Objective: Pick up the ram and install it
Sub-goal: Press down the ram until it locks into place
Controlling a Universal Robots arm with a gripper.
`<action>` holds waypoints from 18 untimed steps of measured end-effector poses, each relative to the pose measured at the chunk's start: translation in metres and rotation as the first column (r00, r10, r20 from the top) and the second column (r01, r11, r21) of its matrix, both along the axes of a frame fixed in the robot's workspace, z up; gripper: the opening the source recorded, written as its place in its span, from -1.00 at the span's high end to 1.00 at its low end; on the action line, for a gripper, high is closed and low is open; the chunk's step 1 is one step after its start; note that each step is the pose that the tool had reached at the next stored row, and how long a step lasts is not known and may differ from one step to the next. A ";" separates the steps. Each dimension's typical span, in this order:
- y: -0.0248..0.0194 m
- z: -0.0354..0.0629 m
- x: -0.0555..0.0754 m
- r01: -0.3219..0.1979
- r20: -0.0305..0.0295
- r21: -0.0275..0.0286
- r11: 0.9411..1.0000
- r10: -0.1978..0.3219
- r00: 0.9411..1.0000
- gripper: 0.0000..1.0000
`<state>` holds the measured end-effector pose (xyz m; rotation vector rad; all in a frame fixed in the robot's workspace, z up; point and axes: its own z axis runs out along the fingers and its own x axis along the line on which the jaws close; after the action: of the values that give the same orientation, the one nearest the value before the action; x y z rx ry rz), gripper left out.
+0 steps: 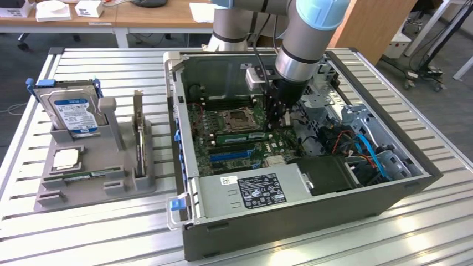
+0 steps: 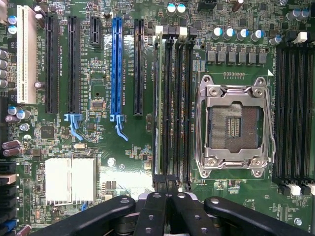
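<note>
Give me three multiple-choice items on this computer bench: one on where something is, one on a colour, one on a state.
1. The hard drive stands:
A. inside the computer case
B. between the fingers
C. in the grey holder on the table, to the exterior view's left of the computer case

2. The long card slot flanked by black slots on the motherboard is:
A. red
B. blue
C. yellow

3. The fingers are:
A. shut, over the motherboard
B. spread wide open
C. closed on the hard drive

Answers:
1 C: the drive sits upright in the holder, outside the case.
2 B: the wrist view shows one bright blue slot between black ones.
3 A: the wrist view shows them pressed together above the board, with nothing visible between them.
</note>
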<state>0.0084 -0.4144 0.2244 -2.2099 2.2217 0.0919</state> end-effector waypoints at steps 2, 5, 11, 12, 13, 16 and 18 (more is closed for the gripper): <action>0.0000 -0.0004 0.000 0.000 0.000 0.000 1.000 0.000 1.000 0.80; 0.0000 -0.0005 0.000 0.000 0.000 0.000 1.000 0.000 1.000 0.80; 0.0000 -0.0007 0.000 0.000 0.000 0.000 1.000 0.000 1.000 0.80; 0.0000 -0.0007 0.000 0.000 0.000 0.000 1.000 0.000 1.000 0.80; 0.0000 -0.0007 0.000 0.000 0.000 0.000 1.000 0.000 1.000 0.80; 0.0000 -0.0008 0.000 0.000 0.000 0.000 1.000 0.000 1.000 0.80; 0.0000 -0.0009 0.000 0.000 0.000 0.000 1.000 0.000 1.000 0.80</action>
<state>0.0084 -0.4144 0.2236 -2.2100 2.2217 0.0919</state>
